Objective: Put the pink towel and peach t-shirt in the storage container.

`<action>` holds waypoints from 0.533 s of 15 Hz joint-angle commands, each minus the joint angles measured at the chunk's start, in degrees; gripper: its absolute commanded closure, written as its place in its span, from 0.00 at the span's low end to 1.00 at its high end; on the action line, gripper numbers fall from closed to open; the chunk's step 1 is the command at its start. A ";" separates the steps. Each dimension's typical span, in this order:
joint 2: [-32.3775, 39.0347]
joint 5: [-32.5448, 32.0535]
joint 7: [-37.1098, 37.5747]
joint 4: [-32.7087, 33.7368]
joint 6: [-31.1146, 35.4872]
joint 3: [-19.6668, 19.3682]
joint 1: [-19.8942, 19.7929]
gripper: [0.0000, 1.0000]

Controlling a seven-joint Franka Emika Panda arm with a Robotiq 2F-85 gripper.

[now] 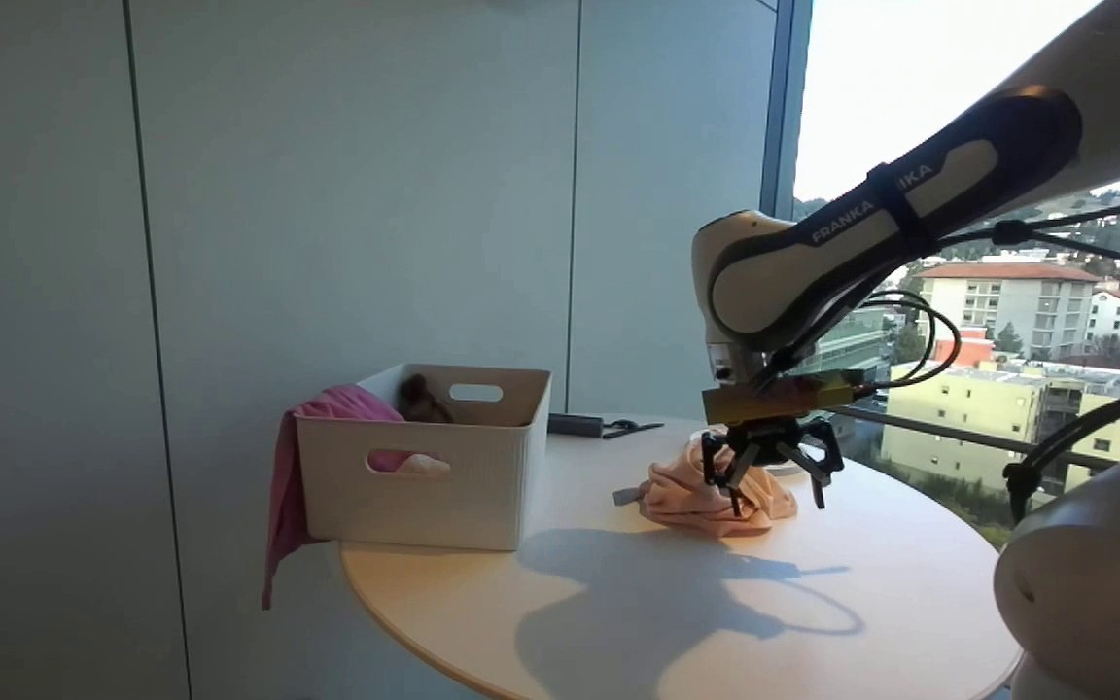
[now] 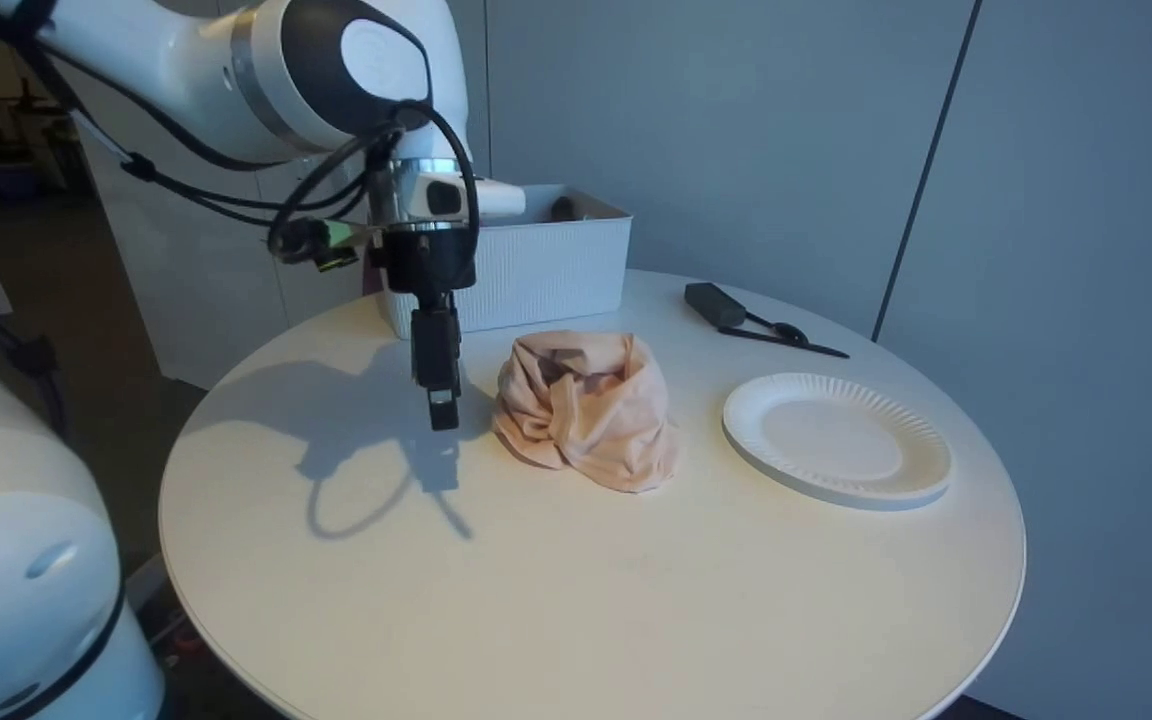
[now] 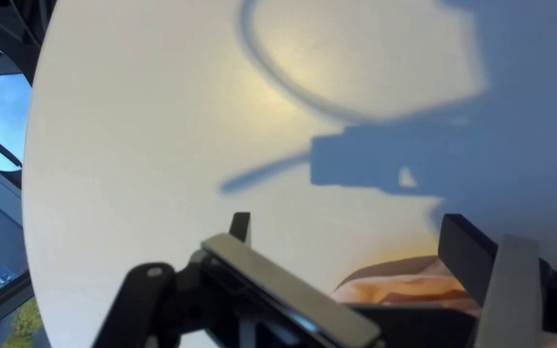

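Observation:
The peach t-shirt lies crumpled on the round table in both exterior views [image 1: 686,504] [image 2: 591,415]; its edge shows low in the wrist view [image 3: 404,290]. The pale storage container [image 1: 424,515] stands at the table's edge; it also shows behind the arm in an exterior view [image 2: 551,275]. The pink towel [image 1: 288,486] drapes over the container's rim and hangs down outside; part of it is inside. My gripper [image 1: 774,494] is open, empty and pointing down, above the table beside the t-shirt [image 2: 443,415]. Its fingers are wide apart in the wrist view [image 3: 346,222].
White paper plates [image 2: 836,440] lie beyond the t-shirt. A dark block [image 2: 715,304] and a black utensil [image 2: 786,340] lie near the table's far edge. A brown fluffy thing [image 1: 419,399] is inside the container. A wall stands behind the table.

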 commanded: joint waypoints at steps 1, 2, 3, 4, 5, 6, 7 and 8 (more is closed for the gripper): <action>-6.82 -2.23 -0.12 2.12 0.99 3.09 -0.13 0.00; -6.85 -2.26 0.12 2.63 3.34 3.35 -0.20 0.00; -6.16 -1.34 0.24 3.12 6.82 3.06 -0.12 0.00; -5.75 -0.97 0.74 3.04 10.74 2.88 -0.55 0.00; -5.06 -0.38 0.63 2.57 15.32 2.24 -0.83 0.00; -4.17 0.08 0.18 2.22 19.12 1.66 -1.19 0.00; -3.14 0.32 -0.23 2.13 22.09 1.38 -1.64 0.00; -1.57 1.08 -0.90 2.21 24.91 0.56 -1.93 0.00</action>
